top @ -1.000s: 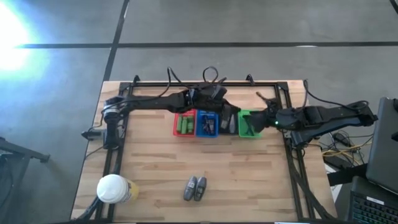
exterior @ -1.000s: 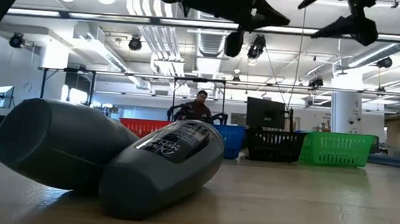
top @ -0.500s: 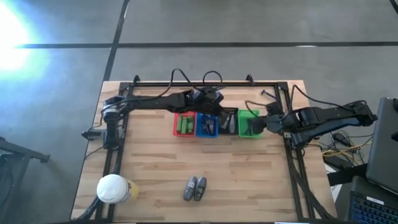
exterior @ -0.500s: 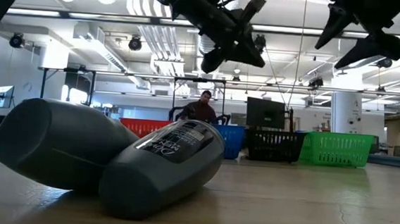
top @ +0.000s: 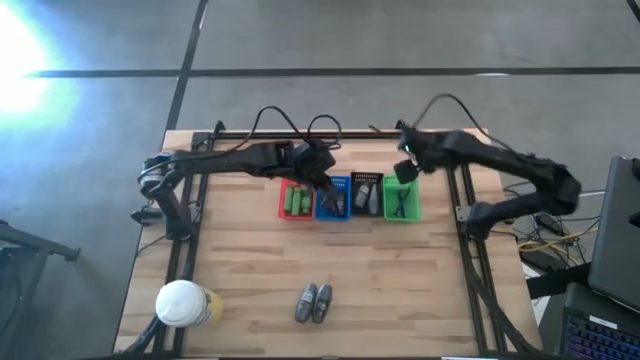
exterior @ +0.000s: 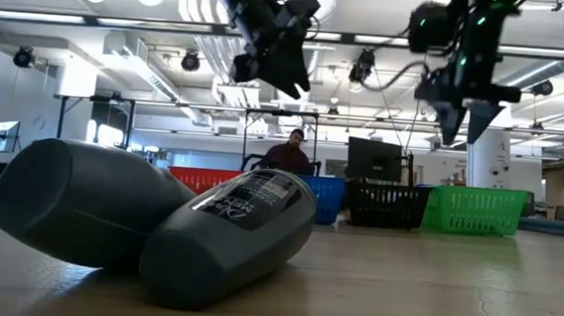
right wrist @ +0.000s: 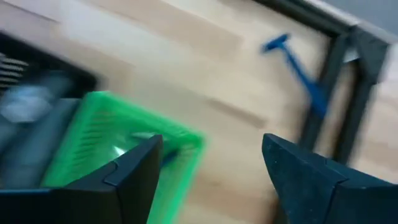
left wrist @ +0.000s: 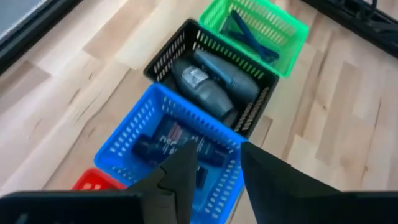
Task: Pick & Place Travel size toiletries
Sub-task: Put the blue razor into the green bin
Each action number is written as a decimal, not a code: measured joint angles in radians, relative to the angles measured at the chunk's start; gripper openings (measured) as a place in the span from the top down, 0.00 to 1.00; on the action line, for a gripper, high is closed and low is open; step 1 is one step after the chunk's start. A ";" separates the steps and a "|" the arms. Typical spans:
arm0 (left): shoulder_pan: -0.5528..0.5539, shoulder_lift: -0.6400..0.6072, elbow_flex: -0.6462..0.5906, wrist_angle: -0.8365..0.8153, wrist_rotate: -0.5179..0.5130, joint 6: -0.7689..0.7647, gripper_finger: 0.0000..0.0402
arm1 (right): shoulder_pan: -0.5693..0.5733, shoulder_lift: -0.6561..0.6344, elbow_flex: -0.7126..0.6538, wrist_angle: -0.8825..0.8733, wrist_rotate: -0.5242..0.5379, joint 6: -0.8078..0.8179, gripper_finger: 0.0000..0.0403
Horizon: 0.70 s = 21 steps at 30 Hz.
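Observation:
Two grey oval bottles [top: 313, 302] lie side by side on the table near its near edge, filling the low view [exterior: 158, 219]. A row of red, blue, black and green baskets holds more items: green packets [top: 296, 202], dark tubes [left wrist: 168, 143], grey bottles [left wrist: 211, 84] and blue razors [left wrist: 252, 40]. One blue razor [right wrist: 298, 68] lies on the bare wood near the table's frame. My left gripper [left wrist: 217, 152] hovers open and empty above the blue basket [top: 333, 198]. My right gripper [right wrist: 211, 146] hangs open and empty over the far side of the green basket [top: 402, 198].
A big white-lidded yellowish jar [top: 183, 303] stands at the near left corner. A black metal frame [top: 470, 230] runs along the table's sides and far edge. Bare wood lies between the baskets and the two grey bottles. A person [exterior: 284, 150] sits in the room beyond.
My left gripper has moved toward the table's left, from above the black basket to above the blue one. My right arm has swung from the right edge up and toward the far edge, and its gripper has turned and come down over the green basket's far side.

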 joint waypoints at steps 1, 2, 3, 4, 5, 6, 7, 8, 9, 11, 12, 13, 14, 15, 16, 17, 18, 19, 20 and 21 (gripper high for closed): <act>0.000 -0.013 -0.016 -0.001 0.006 -0.003 0.68 | -0.051 0.034 0.018 -0.013 -0.002 -0.066 0.34; 0.000 -0.028 -0.034 0.002 0.007 -0.008 0.68 | -0.103 0.067 0.037 -0.027 -0.005 -0.134 0.35; 0.000 -0.042 -0.050 0.004 0.007 -0.013 0.68 | -0.151 0.100 0.056 -0.046 -0.005 -0.195 0.35; 0.000 -0.059 -0.069 0.007 0.007 -0.016 0.68 | -0.193 0.135 0.075 -0.065 -0.007 -0.255 0.36; -0.001 -0.075 -0.088 0.012 0.007 -0.016 0.68 | -0.232 0.169 0.095 -0.076 -0.017 -0.313 0.36; -0.001 -0.092 -0.108 0.019 0.008 -0.016 0.68 | -0.268 0.199 0.112 -0.081 -0.024 -0.368 0.36; -0.001 -0.106 -0.129 0.029 0.008 -0.016 0.68 | -0.299 0.230 0.130 -0.083 -0.026 -0.420 0.35; -0.001 -0.118 -0.149 0.041 0.008 -0.016 0.68 | -0.325 0.261 0.149 -0.086 -0.028 -0.464 0.35; -0.001 -0.131 -0.167 0.048 0.008 -0.016 0.68 | -0.348 0.294 0.168 -0.088 -0.029 -0.499 0.34; -0.001 -0.151 -0.205 0.068 0.010 -0.017 0.68 | -0.385 0.356 0.198 -0.088 -0.029 -0.556 0.32; -0.001 -0.162 -0.220 0.079 0.010 -0.017 0.68 | -0.402 0.384 0.211 -0.092 -0.029 -0.587 0.31; -0.001 -0.173 -0.235 0.087 0.010 -0.017 0.68 | -0.414 0.409 0.222 -0.093 -0.030 -0.616 0.30; 0.000 -0.183 -0.246 0.089 0.010 -0.018 0.68 | -0.423 0.433 0.231 -0.092 -0.028 -0.640 0.29; 0.000 -0.191 -0.256 0.093 0.010 -0.018 0.68 | -0.434 0.455 0.238 -0.091 -0.027 -0.663 0.29; 0.000 -0.200 -0.267 0.096 0.010 -0.018 0.68 | -0.441 0.477 0.242 -0.089 -0.028 -0.680 0.28; 0.000 -0.206 -0.278 0.095 0.010 -0.018 0.68 | -0.446 0.496 0.247 -0.087 -0.028 -0.692 0.27; 0.000 -0.213 -0.286 0.094 0.010 -0.017 0.68 | -0.453 0.516 0.251 -0.080 -0.028 -0.705 0.26; 0.001 -0.218 -0.292 0.095 0.010 -0.016 0.68 | -0.459 0.531 0.252 -0.072 -0.028 -0.717 0.26; 0.003 -0.222 -0.297 0.094 0.010 -0.015 0.68 | -0.463 0.548 0.252 -0.068 -0.028 -0.732 0.25; 0.003 -0.226 -0.298 0.093 0.010 -0.011 0.68 | -0.467 0.563 0.251 -0.063 -0.028 -0.745 0.25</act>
